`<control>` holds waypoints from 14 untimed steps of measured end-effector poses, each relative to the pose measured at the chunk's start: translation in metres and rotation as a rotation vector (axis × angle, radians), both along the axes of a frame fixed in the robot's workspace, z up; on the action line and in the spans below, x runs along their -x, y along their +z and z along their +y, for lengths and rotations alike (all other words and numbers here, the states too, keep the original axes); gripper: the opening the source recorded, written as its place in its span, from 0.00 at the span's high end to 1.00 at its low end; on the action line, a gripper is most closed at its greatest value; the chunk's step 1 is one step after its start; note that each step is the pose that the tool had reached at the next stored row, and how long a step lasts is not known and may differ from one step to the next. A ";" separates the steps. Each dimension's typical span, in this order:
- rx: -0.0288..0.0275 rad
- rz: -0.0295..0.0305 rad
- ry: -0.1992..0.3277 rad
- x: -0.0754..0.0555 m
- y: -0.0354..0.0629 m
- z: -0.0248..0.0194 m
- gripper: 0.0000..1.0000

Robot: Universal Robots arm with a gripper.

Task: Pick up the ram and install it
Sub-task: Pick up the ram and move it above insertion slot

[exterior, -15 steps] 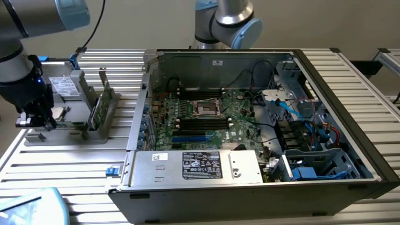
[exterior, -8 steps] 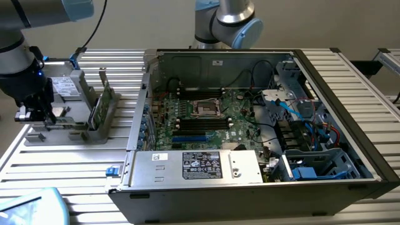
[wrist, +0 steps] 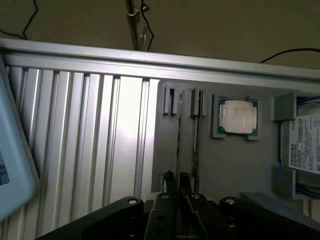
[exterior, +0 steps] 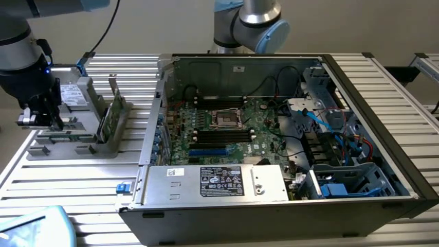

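The ram is a thin green stick seen edge-on, held in my gripper above the grey holder. A second stick like it stands in the holder below. My gripper sits over the near end of the first stick, its two dark fingers pressed close on either side of it. In the exterior view my gripper hangs low over the holder at the exterior view's left, beside the open computer case. The black memory slots lie on the motherboard inside the case.
A square silver processor chip and a hard drive rest in the holder. A taller green card with a bracket stands between my gripper and the case. Another arm's base rises behind the case. A light blue object lies at the table's front corner.
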State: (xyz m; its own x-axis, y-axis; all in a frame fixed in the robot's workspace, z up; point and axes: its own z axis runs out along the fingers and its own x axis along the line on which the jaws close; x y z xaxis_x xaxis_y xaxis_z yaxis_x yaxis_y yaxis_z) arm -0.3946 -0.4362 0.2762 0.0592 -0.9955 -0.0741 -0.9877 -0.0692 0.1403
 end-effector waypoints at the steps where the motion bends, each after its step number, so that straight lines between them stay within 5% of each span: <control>1: -0.0002 0.0002 0.000 -0.002 0.0025 0.0000 0.86; 14: -0.0001 0.0004 0.001 -0.041 0.0173 0.0000 0.86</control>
